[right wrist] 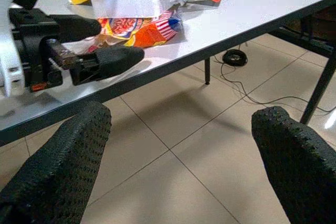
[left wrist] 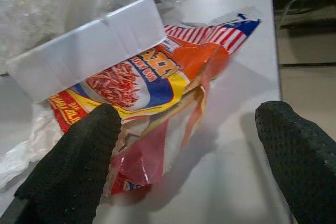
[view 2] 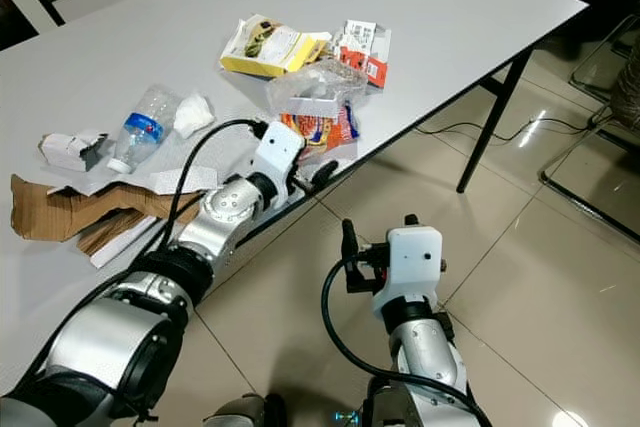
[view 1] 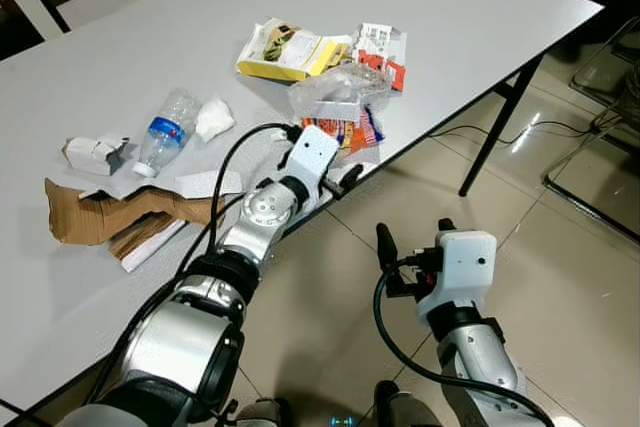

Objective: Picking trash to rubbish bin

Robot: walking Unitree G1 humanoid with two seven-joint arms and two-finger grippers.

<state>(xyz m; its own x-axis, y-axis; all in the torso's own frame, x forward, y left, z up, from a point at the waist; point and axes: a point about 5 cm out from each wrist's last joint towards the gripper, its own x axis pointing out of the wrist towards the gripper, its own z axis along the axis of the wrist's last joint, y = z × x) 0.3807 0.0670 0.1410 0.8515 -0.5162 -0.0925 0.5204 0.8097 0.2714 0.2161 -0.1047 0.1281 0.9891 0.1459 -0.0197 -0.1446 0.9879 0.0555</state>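
Trash lies scattered on the white rectangular table [view 1: 480, 7]. The left gripper [left wrist: 191, 156] rests at the table's near edge, fingers spread wide, empty, just beside the crumpled orange-and-red foil snack wrapper [left wrist: 157, 98]. The right gripper [right wrist: 178, 145] hangs over the tiled floor [view 1: 560, 277], wide open, holding nothing.

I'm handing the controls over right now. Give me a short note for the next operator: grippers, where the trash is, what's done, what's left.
Left gripper: open, over the table's near edge, fingers either side of the orange snack wrapper; nothing held yet.
Right gripper: open, empty, over the floor beside the table.
Trash on the table: wrapper, clear plastic bag, yellow packet, red-and-white packet, bottle, tissue, small carton, torn cardboard.
Done: nothing binned that I can see.
Left: grasp the wrapper, find the bin, then clear the rest.
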